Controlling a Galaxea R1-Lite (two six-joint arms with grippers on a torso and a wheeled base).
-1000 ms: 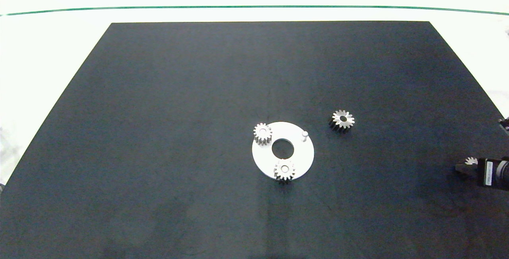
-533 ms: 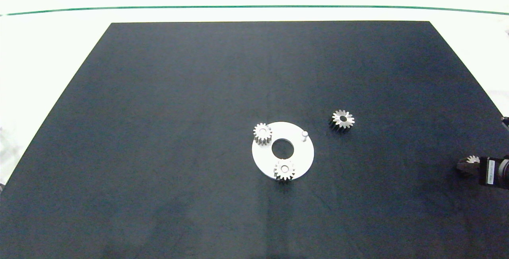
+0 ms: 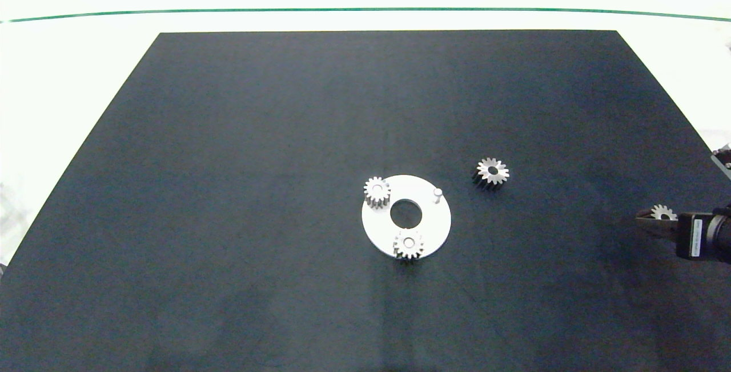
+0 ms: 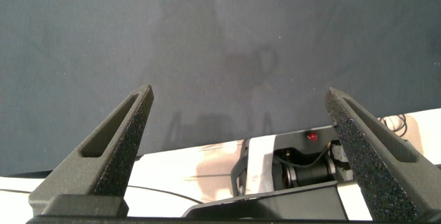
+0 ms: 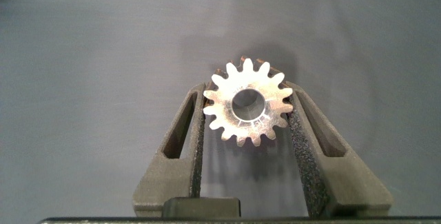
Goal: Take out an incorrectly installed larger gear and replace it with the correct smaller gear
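My right gripper [image 3: 655,221] comes in at the mat's right edge, shut on the smaller gear [image 3: 663,212]. The right wrist view shows this short-toothed silver gear [image 5: 248,104] clamped flat between both fingers [image 5: 301,124], clear of the mat. The larger gear [image 3: 492,171], with long pointed teeth, lies loose on the mat to the right of the round white plate [image 3: 428,228]. Two small gears [image 3: 377,191] [image 3: 408,244] sit on the plate. One peg [image 3: 438,194] on the plate's right side stands bare. My left gripper [image 4: 239,92] is open, holds nothing, and is outside the head view.
A black mat [image 3: 228,189] covers the white table, with open mat on all sides of the plate. The plate has a wide centre hole [image 3: 406,214]. The left wrist view looks past the mat's edge onto robot base hardware [image 4: 303,169].
My right gripper has risen and shifted a little left toward the plate, carrying the smaller gear. The plate, its gears and the larger gear have not moved.
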